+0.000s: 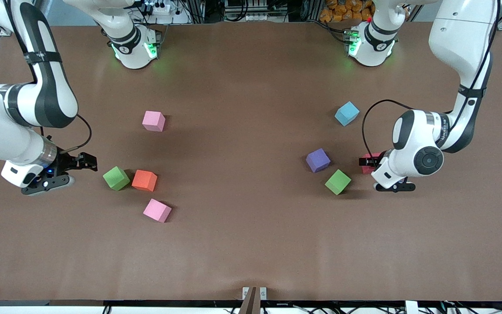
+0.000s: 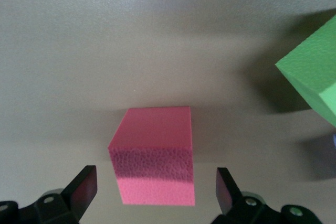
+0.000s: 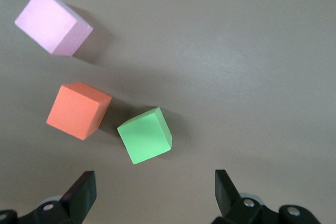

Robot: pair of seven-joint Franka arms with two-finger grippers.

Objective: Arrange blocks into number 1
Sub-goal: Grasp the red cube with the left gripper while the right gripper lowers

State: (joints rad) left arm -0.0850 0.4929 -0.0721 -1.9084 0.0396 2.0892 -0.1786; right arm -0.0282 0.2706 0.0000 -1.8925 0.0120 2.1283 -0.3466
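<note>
Brown matte covering spans the whole table (image 1: 251, 253), with the two arm bases standing along its far edge. Eight small solid-colour cubes with sharp edges and a faintly grainy foam-like skin lie on it in two loose groups. Toward the right arm's end, a green block (image 1: 116, 178) sits touching or just beside an orange block (image 1: 144, 180); both are turned at a slight angle to the table edge. Toward the left arm's end, a purple block (image 1: 318, 160) lies near a second green block (image 1: 337, 182), which is nearer to the front camera, and a red block (image 1: 369, 162) sits partly hidden under the left arm's wrist. In the left wrist view that red block (image 2: 155, 156) looks pinkish-red, upright, resting flat on the table. The left gripper (image 2: 155, 195) hangs just above it with its jaws spread wide on either side, not touching it. The right gripper (image 3: 152, 195) is likewise wide apart and holds nothing; it hovers well above bare table toward the right arm's end, just beside the green block (image 3: 145, 135) and the orange block (image 3: 79, 110).
</note>
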